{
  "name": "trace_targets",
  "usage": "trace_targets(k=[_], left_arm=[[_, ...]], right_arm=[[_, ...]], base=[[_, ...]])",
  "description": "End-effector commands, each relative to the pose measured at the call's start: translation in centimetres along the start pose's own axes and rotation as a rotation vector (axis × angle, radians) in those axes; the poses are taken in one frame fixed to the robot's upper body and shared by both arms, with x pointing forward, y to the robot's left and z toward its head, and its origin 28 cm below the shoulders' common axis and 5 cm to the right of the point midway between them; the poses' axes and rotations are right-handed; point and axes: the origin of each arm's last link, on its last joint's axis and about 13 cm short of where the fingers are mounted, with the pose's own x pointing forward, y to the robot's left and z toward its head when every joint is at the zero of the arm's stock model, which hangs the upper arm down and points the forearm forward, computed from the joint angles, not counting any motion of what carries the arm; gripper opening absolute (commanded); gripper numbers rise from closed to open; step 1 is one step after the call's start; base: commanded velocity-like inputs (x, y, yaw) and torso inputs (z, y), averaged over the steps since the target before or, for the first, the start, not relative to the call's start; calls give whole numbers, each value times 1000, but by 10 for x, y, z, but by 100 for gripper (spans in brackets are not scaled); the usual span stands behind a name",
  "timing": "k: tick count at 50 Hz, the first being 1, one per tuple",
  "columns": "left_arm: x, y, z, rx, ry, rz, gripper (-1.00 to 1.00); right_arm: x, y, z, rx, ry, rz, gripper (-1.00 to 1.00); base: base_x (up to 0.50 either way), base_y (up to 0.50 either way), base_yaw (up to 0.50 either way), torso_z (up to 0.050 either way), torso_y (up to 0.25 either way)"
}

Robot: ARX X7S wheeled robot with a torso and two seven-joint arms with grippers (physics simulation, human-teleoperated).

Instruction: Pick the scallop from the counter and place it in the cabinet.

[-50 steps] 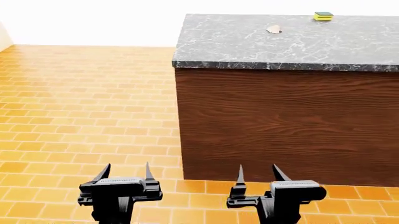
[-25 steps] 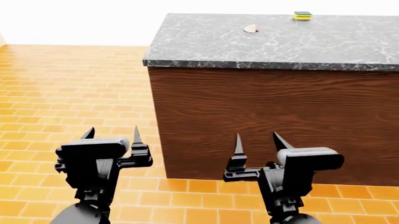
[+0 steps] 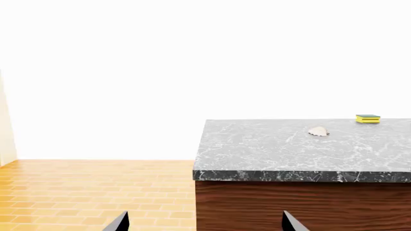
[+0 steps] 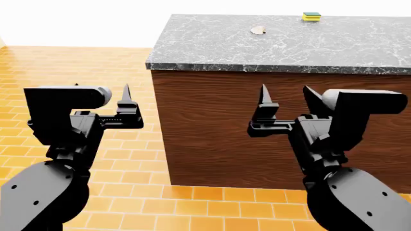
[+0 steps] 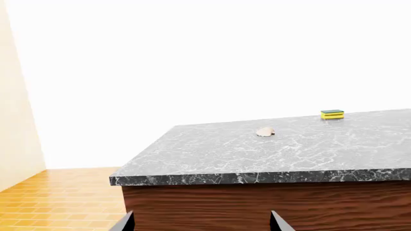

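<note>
Orange brick-tile floor [image 4: 96, 67], blank white background beyond. Large worktop [image 4: 334, 48] ahead: grey white-veined marble top, dark brown wood-grain sides, near front corner toward head-view left.

Scallop [image 4: 258, 30] on marble top, toward far side, back from the front edge. Pale, fan-shaped, lying flat. Also seen in left wrist view [image 3: 318, 131] and right wrist view [image 5: 265, 131]. Nothing touching it.

Yellow-and-green sponge [image 4: 312, 17] farther back on same top, to the right of scallop, well apart from it.

Left tool [image 4: 103, 103] raised in front of worktop's left front corner, over floor, fingers spread apart, empty. One pointed fingertip [image 4: 126, 92] clearly visible; other mostly hidden behind the tool body. Fingertips just showing at the frame edge in left wrist view [image 3: 119, 222].

Right tool [image 4: 288, 98] raised before wood-grain front face, fingers spread apart, empty. Tips also at the frame edge in right wrist view [image 5: 125, 222].

Both tools below the level of the marble top in head view, on near side of worktop. Scallop well apart from both, up and beyond them across the marble; closer in line with right tool than left.

No cabinet in any view.
</note>
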Motion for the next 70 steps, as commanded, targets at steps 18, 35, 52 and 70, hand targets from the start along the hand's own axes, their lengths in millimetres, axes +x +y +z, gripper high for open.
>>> trace_targets(k=[18, 35, 52, 70], left_arm=[[21, 16, 41, 47, -47, -4, 100], [24, 16, 39, 37, -30, 1, 100], [24, 16, 37, 55, -13, 0, 100], [30, 20, 47, 101, -17, 4, 100]], right_arm=[[14, -17, 58, -52, -31, 5, 100], [12, -21, 49, -69, -6, 8, 100], [12, -31, 57, -46, 30, -13, 100], [17, -41, 76, -35, 98, 6, 100]], base=[[-19, -153, 0, 50, 0], [3, -207, 0, 45, 0], [13, -329, 0, 0, 0], [13, -319, 0, 0, 0]])
